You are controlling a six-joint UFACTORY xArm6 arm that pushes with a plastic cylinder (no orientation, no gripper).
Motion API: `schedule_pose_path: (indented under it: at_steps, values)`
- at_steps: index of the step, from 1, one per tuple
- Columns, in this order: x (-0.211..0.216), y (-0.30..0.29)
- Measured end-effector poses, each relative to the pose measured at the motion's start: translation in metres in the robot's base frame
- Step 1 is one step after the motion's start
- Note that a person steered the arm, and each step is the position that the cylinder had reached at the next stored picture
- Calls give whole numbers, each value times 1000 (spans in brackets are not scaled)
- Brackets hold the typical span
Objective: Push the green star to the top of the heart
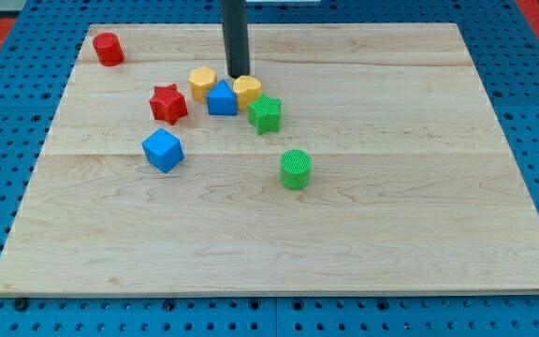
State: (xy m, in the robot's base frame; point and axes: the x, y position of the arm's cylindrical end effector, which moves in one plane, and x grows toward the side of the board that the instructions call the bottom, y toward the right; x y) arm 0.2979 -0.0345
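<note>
The green star point(264, 114) lies on the wooden board, touching the lower right side of the yellow heart point(247, 90). My tip point(239, 74) stands just above the heart, between it and the yellow hexagon point(202, 82). The star is below and to the right of my tip, with the heart between them. A blue triangular block point(221, 98) sits against the heart's left side.
A red star point(168, 103) lies left of the cluster. A blue cube point(163, 150) sits lower left. A green cylinder point(296, 168) stands below the green star. A red cylinder point(109, 49) is at the top left corner of the board point(391, 215).
</note>
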Motion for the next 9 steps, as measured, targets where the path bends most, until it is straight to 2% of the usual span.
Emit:
schedule_pose_path:
  at_steps: [2,3,4,5,6,7,8,9]
  values:
    - [8,26]
    - [37,55]
    - [62,54]
    - [129,72]
    - [146,94]
    - [152,3]
    - [138,-25]
    - [95,11]
